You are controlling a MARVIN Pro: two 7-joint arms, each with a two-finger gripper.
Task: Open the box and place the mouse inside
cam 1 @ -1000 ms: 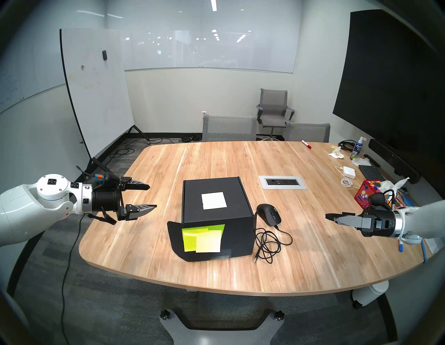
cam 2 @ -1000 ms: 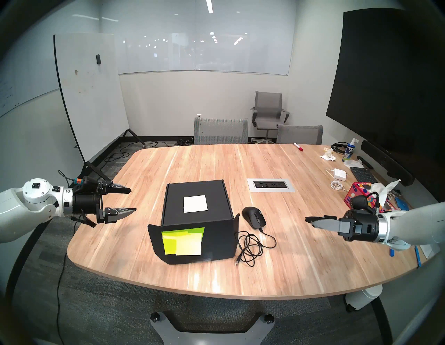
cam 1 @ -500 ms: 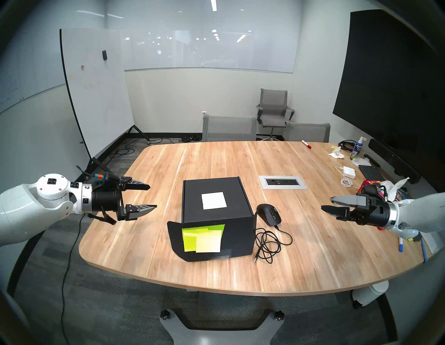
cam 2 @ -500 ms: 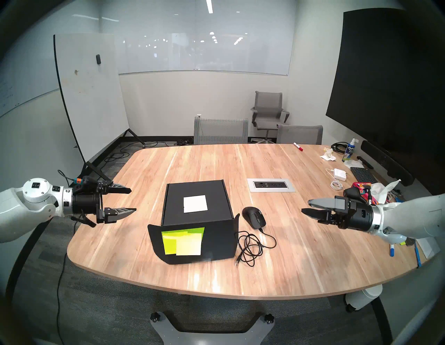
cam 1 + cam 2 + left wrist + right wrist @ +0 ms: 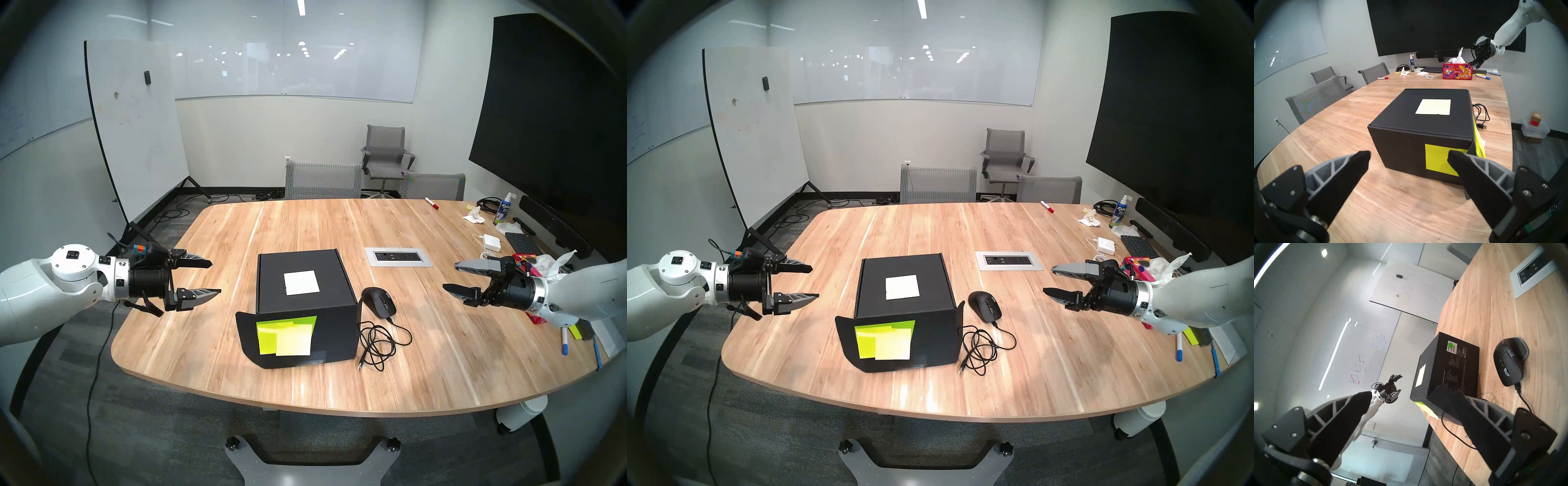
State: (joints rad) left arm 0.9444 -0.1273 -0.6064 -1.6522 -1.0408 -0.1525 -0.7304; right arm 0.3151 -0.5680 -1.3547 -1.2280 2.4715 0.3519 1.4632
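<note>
The black box (image 5: 302, 298) stands mid-table with its lid shut and a white note on top. Its front flap with yellow-green sticky notes (image 5: 288, 336) hangs at the front, splayed out a little. The box also shows in the other views (image 5: 901, 305) (image 5: 1398, 146) (image 5: 1456, 368). The black mouse (image 5: 378, 302) (image 5: 985, 305) (image 5: 1510, 361) lies just right of the box, its cable (image 5: 376, 342) coiled in front. My left gripper (image 5: 215, 276) (image 5: 815, 282) (image 5: 1409, 153) is open and empty, left of the box. My right gripper (image 5: 450, 275) (image 5: 1048, 280) (image 5: 1404, 393) is open and empty, above the table right of the mouse.
A socket panel (image 5: 398, 257) is set into the table behind the mouse. At the right edge lie a red floral tissue box (image 5: 1457, 73), a white charger (image 5: 492, 242), a keyboard (image 5: 522, 242), a spray bottle (image 5: 504, 212) and pens. Chairs (image 5: 322, 180) stand at the far edge.
My right gripper has moved a little toward the far side and rolled, so its fingers now stand one above the other. The left arm, box and mouse have not moved.
</note>
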